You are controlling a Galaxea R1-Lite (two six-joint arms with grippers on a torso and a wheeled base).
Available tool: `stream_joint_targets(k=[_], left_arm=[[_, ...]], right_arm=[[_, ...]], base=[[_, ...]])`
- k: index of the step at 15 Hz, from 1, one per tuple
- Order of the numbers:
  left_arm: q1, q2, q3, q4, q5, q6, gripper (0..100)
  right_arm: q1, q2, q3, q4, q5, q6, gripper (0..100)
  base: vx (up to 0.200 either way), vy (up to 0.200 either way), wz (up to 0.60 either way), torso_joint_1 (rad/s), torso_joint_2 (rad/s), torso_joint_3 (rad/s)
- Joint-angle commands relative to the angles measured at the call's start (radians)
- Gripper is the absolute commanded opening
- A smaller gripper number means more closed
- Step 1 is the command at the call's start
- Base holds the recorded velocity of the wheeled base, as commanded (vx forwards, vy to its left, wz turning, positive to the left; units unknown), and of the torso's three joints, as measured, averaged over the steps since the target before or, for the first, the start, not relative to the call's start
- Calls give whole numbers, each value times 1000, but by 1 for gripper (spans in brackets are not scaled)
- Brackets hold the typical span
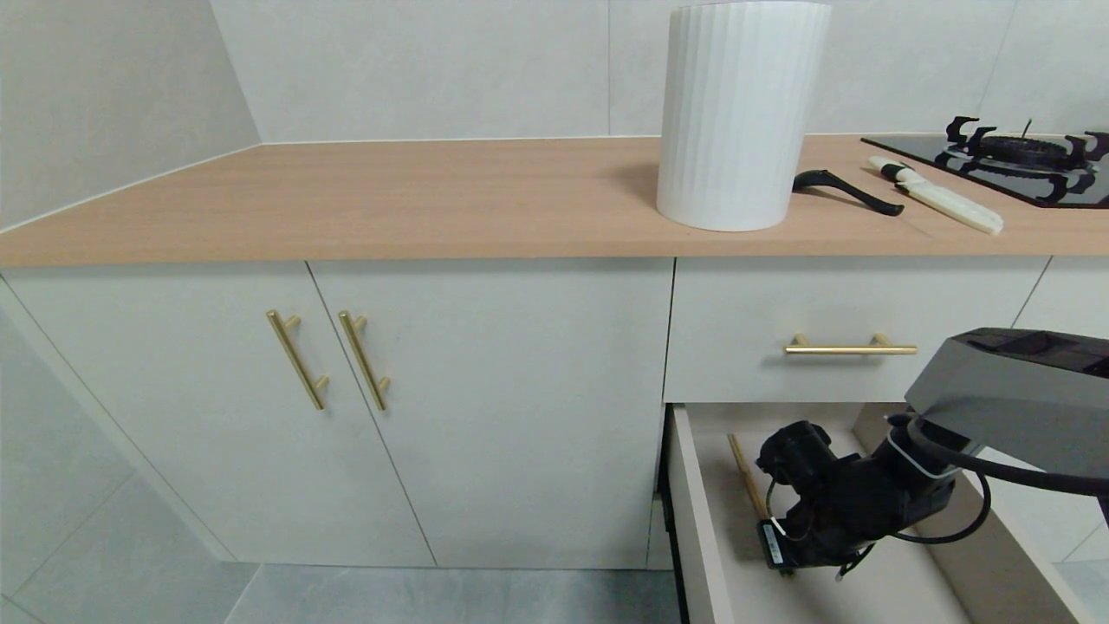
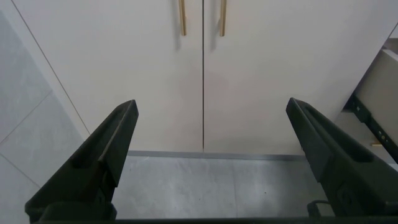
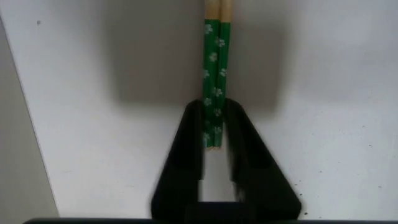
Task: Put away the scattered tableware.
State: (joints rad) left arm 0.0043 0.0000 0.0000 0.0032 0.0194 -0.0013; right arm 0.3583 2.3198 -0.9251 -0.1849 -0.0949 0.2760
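Two chopsticks (image 3: 214, 62) point straight out from the right hand (image 3: 213, 118), which pinches their green ends down in the drawer (image 1: 696, 520). The left hand (image 2: 211, 111), farther off, is wide open and empty.

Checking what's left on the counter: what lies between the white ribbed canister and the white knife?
In the head view, a black curved utensil lies on the countertop between the canister and the knife.

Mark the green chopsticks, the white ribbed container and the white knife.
Green-patterned wooden chopsticks (image 3: 214, 62): right wrist view, on the green shaft section.
Tall white ribbed container (image 1: 736, 113): head view, middle of its wall.
White knife (image 1: 940, 198): head view, middle of its length.
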Motion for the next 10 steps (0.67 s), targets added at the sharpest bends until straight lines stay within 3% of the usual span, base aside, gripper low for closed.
stream_joint_targets(k=[1,6,10], left_arm=[[0,0,0,0,1,0,100],[0,0,0,0,1,0,100],[0,0,0,0,1,0,100]], right_arm=[[-1,0,0,1,0,0,100],[1,-19,6,2,-3,-1,100],[-2,-207,45,10,-14,-1,100]], base=[[0,0,0,0,0,0],[0,0,0,0,0,0],[0,0,0,0,0,0]])
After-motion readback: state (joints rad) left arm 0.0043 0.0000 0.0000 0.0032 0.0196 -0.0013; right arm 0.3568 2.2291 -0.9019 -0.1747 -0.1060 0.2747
